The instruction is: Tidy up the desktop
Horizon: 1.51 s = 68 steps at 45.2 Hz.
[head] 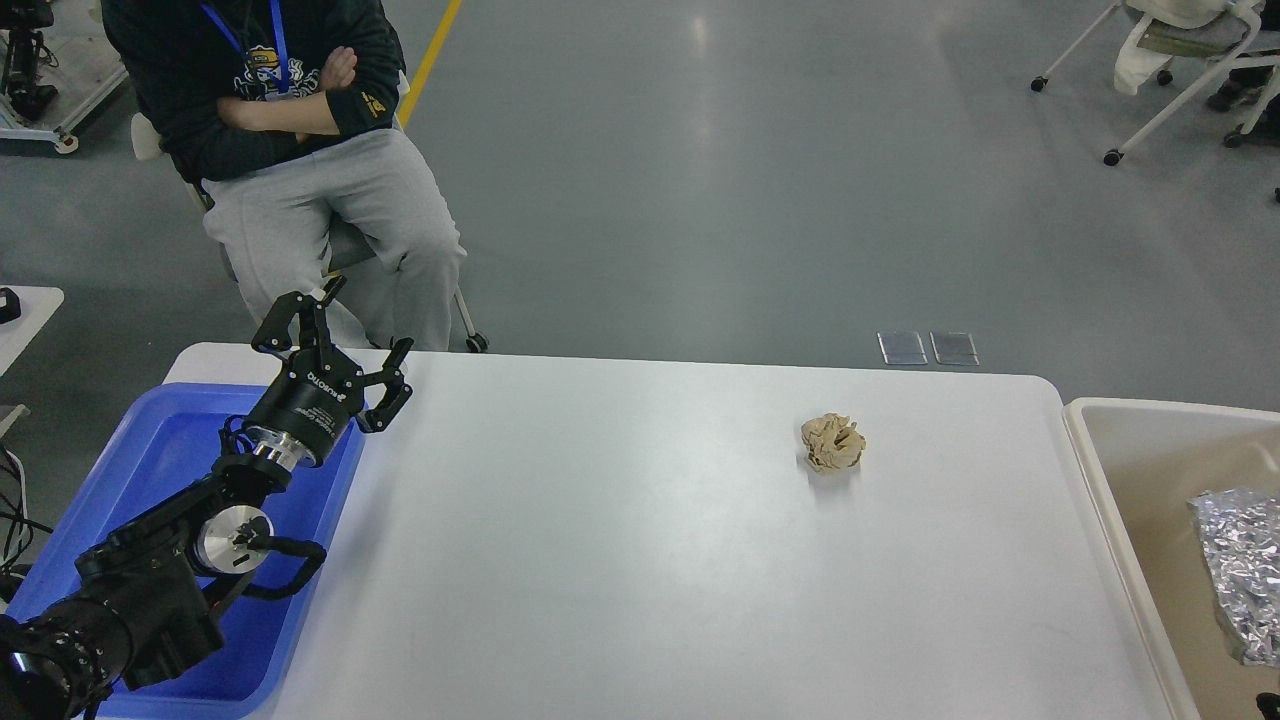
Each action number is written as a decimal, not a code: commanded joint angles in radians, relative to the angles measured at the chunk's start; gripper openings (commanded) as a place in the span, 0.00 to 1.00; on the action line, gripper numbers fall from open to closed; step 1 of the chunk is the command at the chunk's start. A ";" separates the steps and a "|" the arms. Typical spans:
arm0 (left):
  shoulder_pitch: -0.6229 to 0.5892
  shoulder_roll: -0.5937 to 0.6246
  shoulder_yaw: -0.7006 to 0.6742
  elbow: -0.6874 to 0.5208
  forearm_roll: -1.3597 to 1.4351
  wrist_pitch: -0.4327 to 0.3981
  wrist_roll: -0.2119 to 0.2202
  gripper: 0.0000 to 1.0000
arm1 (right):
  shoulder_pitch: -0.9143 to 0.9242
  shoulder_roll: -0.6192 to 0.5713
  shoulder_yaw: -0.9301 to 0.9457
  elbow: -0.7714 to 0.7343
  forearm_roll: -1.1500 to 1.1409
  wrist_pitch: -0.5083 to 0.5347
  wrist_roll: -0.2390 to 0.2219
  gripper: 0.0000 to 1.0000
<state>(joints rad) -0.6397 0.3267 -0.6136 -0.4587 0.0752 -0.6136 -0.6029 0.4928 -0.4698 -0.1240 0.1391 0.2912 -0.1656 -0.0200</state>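
Note:
The desktop (620, 540) is a wide white tabletop with rounded corners. A crumpled beige paper ball (832, 443) lies on it, right of centre. My left gripper (345, 330) is open and empty, raised over the far left corner of the desktop, above the far right edge of the blue tray (150, 460). It is far to the left of the paper ball. My right gripper is out of view.
A beige-white bin (1110, 480) stands at the right edge with crumpled silver foil (1240, 570) in it. A seated person (300, 150) is just beyond the table's far left corner. Chair legs (1150, 110) stand at the far right.

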 commanded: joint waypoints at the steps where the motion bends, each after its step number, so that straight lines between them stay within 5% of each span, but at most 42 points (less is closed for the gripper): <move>1: 0.000 0.000 0.000 0.000 0.000 0.000 0.000 1.00 | 0.004 0.016 -0.002 -0.001 -0.010 0.005 0.000 0.00; 14: 0.000 0.000 0.000 0.000 0.000 0.000 0.000 1.00 | 0.004 0.020 0.000 -0.029 -0.029 0.029 0.000 0.00; 16: 0.000 0.000 0.000 0.000 -0.002 0.000 0.000 1.00 | 0.004 0.020 0.000 -0.029 -0.029 0.031 0.000 0.17; 21: 0.000 0.000 0.000 0.000 0.000 0.000 0.000 1.00 | 0.016 0.023 0.018 -0.030 -0.027 0.023 0.002 0.94; 22: 0.000 0.000 0.000 0.000 0.000 0.000 0.000 1.00 | 0.023 0.025 0.036 -0.030 -0.027 0.024 0.005 1.00; 44: 0.000 0.000 0.000 0.000 0.000 0.000 0.000 1.00 | 0.144 0.034 0.067 -0.001 -0.029 0.043 0.005 1.00; 59: 0.000 0.000 0.000 0.000 0.000 0.000 0.000 1.00 | 0.297 0.028 0.391 0.019 -0.027 0.353 -0.003 1.00; 68: 0.000 0.000 0.002 0.000 -0.002 0.000 0.000 1.00 | 0.371 -0.099 0.513 0.413 -0.027 0.371 -0.002 1.00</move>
<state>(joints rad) -0.6397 0.3268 -0.6133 -0.4586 0.0751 -0.6136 -0.6029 0.7769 -0.4683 0.2219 0.2348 0.2642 0.1348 -0.0215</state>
